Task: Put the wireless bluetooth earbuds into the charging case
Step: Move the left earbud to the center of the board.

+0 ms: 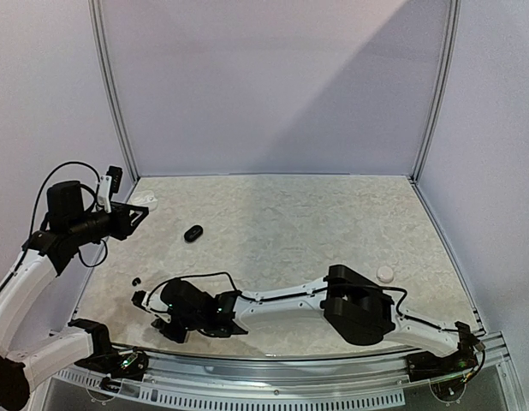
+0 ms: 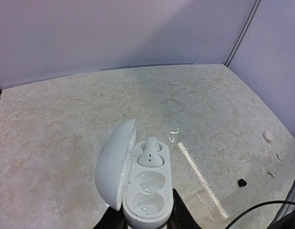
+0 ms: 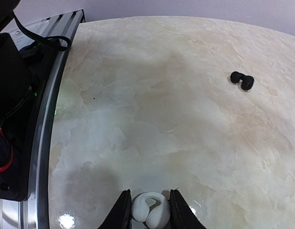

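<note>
My left gripper [image 2: 146, 214] is shut on the open white charging case [image 2: 148, 193] and holds it above the table's left side; in the top view it is at the far left [image 1: 143, 202]. One white earbud [image 2: 150, 153] sits in the case's far slot and the near slot is empty. My right gripper [image 3: 150, 194] is low at the table's near left [image 1: 139, 299], with both fingers against a white earbud [image 3: 151, 212] that rests on the table. A black earbud [image 3: 242, 80] lies loose nearby and also shows in the top view [image 1: 136, 281].
A black pebble-like case [image 1: 193, 233] lies left of centre. A small white round object [image 1: 385, 273] lies at the right, beside the right arm's elbow. The metal rail [image 3: 52, 119] of the table's near edge runs close to my right gripper.
</note>
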### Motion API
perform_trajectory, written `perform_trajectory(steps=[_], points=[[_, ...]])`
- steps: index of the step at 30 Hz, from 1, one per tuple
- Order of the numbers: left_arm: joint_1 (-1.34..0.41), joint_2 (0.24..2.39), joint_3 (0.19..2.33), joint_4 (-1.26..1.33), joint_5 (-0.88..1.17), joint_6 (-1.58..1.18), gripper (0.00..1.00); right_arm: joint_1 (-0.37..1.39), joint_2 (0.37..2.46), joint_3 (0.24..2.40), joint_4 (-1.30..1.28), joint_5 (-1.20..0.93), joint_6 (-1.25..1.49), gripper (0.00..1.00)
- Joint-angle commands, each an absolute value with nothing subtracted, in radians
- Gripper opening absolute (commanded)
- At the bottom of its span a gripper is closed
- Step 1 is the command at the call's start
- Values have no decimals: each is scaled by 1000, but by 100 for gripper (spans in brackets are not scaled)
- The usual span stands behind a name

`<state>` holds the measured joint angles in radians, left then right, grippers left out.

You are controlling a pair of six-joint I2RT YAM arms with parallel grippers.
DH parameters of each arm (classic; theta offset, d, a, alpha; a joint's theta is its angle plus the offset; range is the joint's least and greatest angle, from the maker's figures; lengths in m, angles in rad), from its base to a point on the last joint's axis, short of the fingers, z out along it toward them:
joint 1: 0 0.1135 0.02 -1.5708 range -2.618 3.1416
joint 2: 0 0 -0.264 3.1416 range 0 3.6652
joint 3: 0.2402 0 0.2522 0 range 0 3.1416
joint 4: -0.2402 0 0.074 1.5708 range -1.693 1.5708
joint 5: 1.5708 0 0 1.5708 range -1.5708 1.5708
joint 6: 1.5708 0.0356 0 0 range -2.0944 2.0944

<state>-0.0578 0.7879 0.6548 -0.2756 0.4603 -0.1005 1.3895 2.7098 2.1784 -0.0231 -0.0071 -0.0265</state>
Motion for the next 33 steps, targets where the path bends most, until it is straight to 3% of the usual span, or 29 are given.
perform_trajectory(steps=[1, 11, 23, 33], points=[[-49, 770, 643, -289, 486, -70, 0, 1368, 2625, 2029, -81, 84, 32, 26], [-56, 759, 625, -289, 574, -33, 0, 1302, 2341, 1520, 15, 250, 240, 24], [-125, 792, 612, -262, 620, -27, 0, 1301, 2155, 1227, -201, 330, 597, 25], [-201, 809, 606, -254, 616, -40, 0, 1309, 2127, 1251, -269, 309, 632, 45]])
